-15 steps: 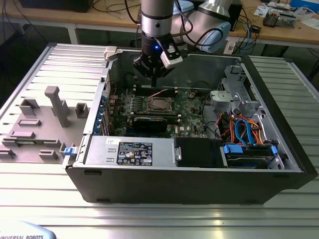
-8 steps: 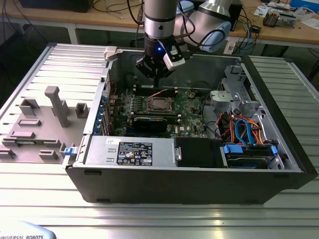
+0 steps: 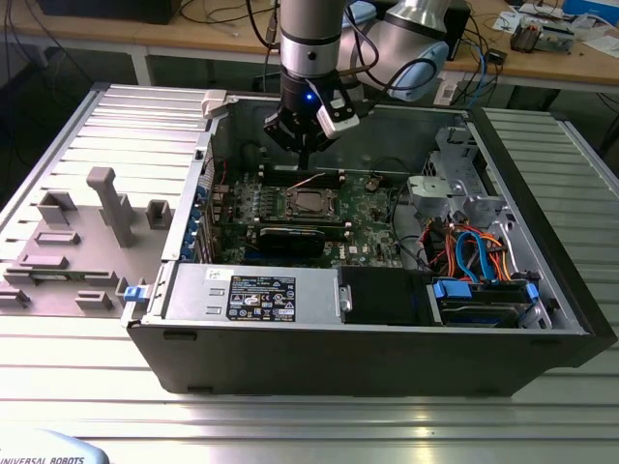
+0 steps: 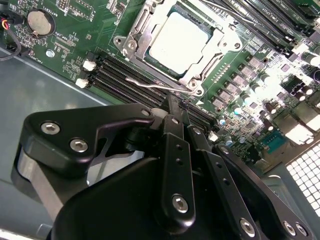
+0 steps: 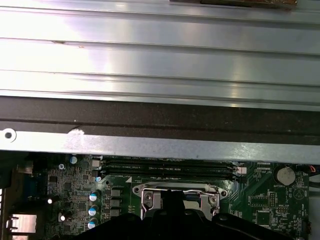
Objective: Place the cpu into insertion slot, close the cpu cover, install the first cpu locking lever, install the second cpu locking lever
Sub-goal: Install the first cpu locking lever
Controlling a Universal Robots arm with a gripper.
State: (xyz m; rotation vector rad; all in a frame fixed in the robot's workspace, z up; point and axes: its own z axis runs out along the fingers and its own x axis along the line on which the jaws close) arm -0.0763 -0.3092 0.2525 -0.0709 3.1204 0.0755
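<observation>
While the black claw (image 4: 172, 107) hangs with fingers drawn together on nothing, just above a thin silver wire locking lever (image 4: 150, 85), the silvery-grey square cpu (image 4: 178, 37) already sits in its silver-rimmed insertion slot (image 4: 131, 44) under the silver frame cover (image 4: 210, 55) (seemingly down). Press the lever squarely, sideways under its hook.

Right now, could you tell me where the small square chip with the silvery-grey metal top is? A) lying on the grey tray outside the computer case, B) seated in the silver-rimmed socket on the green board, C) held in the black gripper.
B: in the second wrist view the chip lies inside the socket, framed by the silver cover plate.
</observation>
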